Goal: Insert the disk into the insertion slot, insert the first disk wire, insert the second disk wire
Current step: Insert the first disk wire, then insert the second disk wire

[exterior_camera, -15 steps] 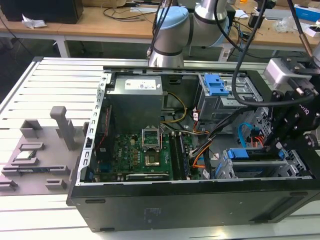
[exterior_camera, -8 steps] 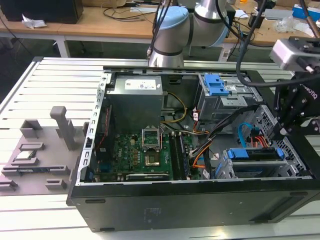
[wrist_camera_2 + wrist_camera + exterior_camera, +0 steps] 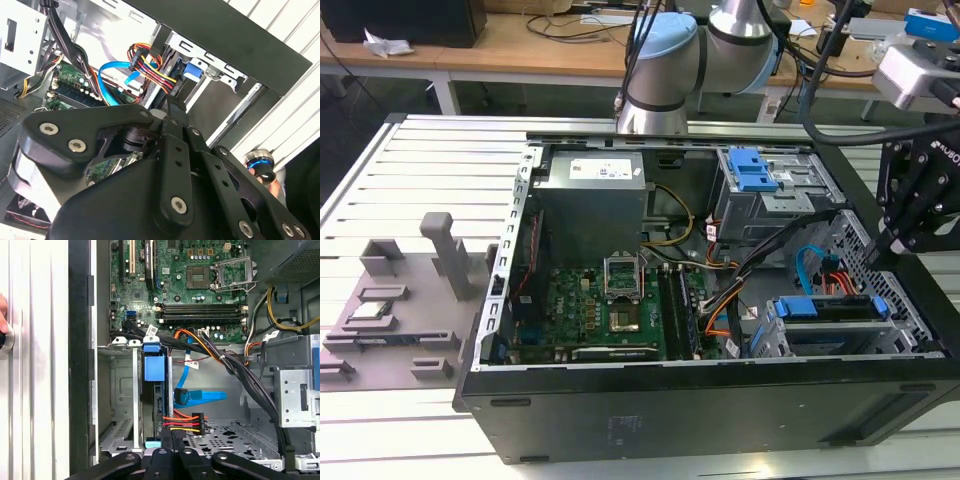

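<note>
The disk (image 3: 825, 306), in its bright blue carrier (image 3: 154, 367), stands inside the insertion slot (image 3: 790, 345), a silver perforated cage (image 3: 120, 390) at the case's corner on the exterior view's right. A disk wire with orange, red, yellow and black leads (image 3: 182, 422) runs from a black plug (image 3: 198, 422) to the disk's end. My gripper (image 3: 169, 432) is shut on that wire's end at the disk, fingertips (image 3: 172, 107) right against it. In the exterior view the gripper (image 3: 876, 258) reaches down at the case's right edge. A blue flat disk wire (image 3: 202, 397) lies beside the disk, its plug (image 3: 181, 397) close to the disk's side.
The open computer case holds a motherboard (image 3: 610, 300), a power supply (image 3: 595, 195) and a taller grey bay with a blue latch (image 3: 752, 170). Black cable bundles (image 3: 240, 370) cross above the cage. A person's hand (image 3: 262, 170) holds a button device outside the case. A grey fixture (image 3: 390, 310) sits on the slatted table.
</note>
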### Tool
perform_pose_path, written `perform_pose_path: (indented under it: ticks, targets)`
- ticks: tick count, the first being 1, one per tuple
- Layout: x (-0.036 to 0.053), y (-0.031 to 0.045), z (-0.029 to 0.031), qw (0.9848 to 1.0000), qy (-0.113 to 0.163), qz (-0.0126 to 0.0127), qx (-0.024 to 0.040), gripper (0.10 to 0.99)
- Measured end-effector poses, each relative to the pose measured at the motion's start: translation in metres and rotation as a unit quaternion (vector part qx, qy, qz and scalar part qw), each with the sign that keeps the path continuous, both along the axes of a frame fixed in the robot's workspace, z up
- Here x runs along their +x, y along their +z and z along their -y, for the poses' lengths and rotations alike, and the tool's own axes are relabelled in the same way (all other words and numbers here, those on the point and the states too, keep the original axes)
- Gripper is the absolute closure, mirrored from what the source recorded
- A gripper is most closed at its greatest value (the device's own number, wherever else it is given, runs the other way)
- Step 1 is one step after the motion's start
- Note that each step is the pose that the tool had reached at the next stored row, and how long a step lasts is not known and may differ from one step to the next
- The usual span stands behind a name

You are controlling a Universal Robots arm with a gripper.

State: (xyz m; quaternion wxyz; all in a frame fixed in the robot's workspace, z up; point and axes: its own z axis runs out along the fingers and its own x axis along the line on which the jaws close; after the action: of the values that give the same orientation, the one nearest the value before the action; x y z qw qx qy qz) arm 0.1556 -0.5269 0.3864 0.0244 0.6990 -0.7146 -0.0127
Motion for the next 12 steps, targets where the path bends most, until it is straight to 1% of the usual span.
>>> perform_pose_path:
  ticks: [7, 10, 12]
  targets:
    - [0.0, 0.0001, 0.0, 1.0, 0.0, 0.0, 0.0, 0.973]
    - [-0.0001, 0.0002, 0.0, 1.0, 0.0, 0.0, 0.0, 0.784]
    - [-0.0035, -0.0004, -0.0014, 1.0, 0.0, 0.0, -0.0001, 0.784]
